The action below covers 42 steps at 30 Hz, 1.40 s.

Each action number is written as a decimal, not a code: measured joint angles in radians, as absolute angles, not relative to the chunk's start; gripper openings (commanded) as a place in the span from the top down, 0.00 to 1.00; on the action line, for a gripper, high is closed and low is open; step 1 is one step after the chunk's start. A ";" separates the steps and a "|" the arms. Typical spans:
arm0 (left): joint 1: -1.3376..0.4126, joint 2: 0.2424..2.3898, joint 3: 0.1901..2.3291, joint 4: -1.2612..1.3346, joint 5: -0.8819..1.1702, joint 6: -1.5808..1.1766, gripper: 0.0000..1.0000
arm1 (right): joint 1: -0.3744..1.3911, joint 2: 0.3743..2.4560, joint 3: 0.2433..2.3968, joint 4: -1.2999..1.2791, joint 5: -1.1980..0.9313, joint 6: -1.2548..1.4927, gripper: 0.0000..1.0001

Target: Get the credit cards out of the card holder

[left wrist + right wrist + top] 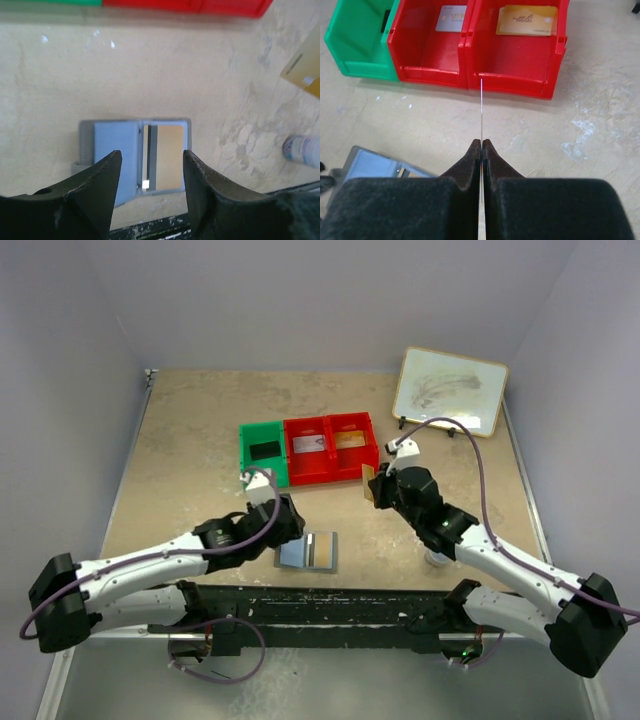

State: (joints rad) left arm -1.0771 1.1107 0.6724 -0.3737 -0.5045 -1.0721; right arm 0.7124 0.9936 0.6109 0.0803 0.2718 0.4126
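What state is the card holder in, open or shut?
Open: the card holder lies spread flat, shiny inside up, a gold card with a dark stripe in one half.

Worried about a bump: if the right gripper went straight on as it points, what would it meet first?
Likely the front wall of the red bins, near their seam; the card in the right gripper would touch first. Height is unclear, so it might clear the rim.
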 measured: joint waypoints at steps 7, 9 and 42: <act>-0.936 0.954 0.656 -0.399 -0.503 -1.019 0.39 | 0.675 1.075 0.647 0.189 0.279 0.218 1.00; -0.933 0.952 0.656 -0.421 -0.503 -1.003 0.38 | 0.648 1.103 0.648 0.239 0.276 0.170 1.00; -0.918 0.754 0.578 -0.585 -0.471 -1.080 0.31 | 0.535 1.792 1.076 0.373 0.035 -0.770 1.00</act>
